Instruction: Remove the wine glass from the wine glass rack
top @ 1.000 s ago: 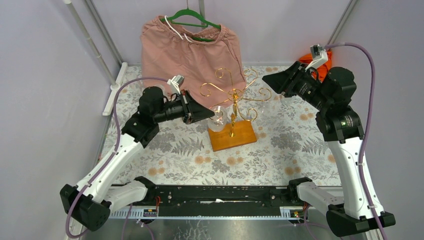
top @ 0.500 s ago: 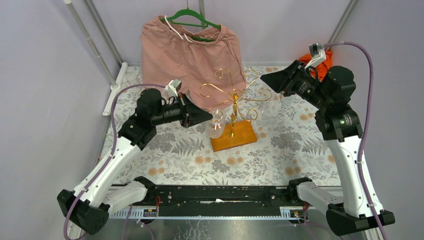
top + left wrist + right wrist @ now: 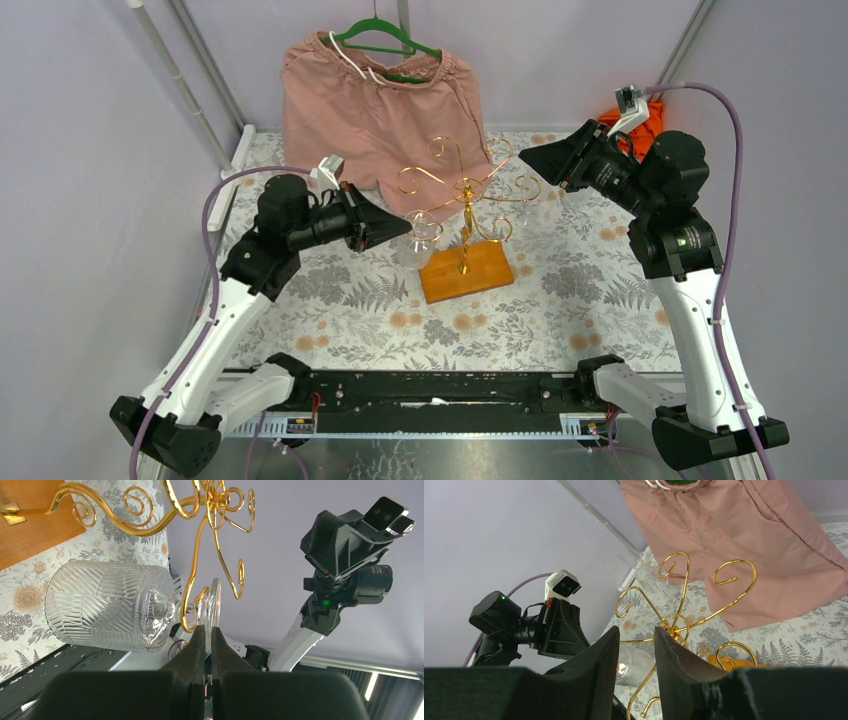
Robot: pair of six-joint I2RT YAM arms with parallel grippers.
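The wine glass (image 3: 414, 243) is clear cut glass and hangs bowl down, tilted, at the left of the gold wine glass rack (image 3: 466, 190), left of its wooden base (image 3: 466, 271). My left gripper (image 3: 402, 226) is shut on the edge of the glass's foot (image 3: 215, 602). In the left wrist view the bowl (image 3: 105, 607) lies to the left, and the curled end of a rack arm (image 3: 187, 615) still crosses the stem. My right gripper (image 3: 527, 160) is only partly open and empty, in the air above the right of the rack (image 3: 684, 625).
Pink shorts (image 3: 380, 105) hang on a green hanger (image 3: 385, 40) behind the rack. An orange cloth (image 3: 642, 125) lies at the back right. A white pole (image 3: 225, 180) runs along the left edge of the floral table cover (image 3: 560, 300).
My left arm has moved slightly to the left with the glass, which is still at the rack's left arm. The right gripper has barely moved.
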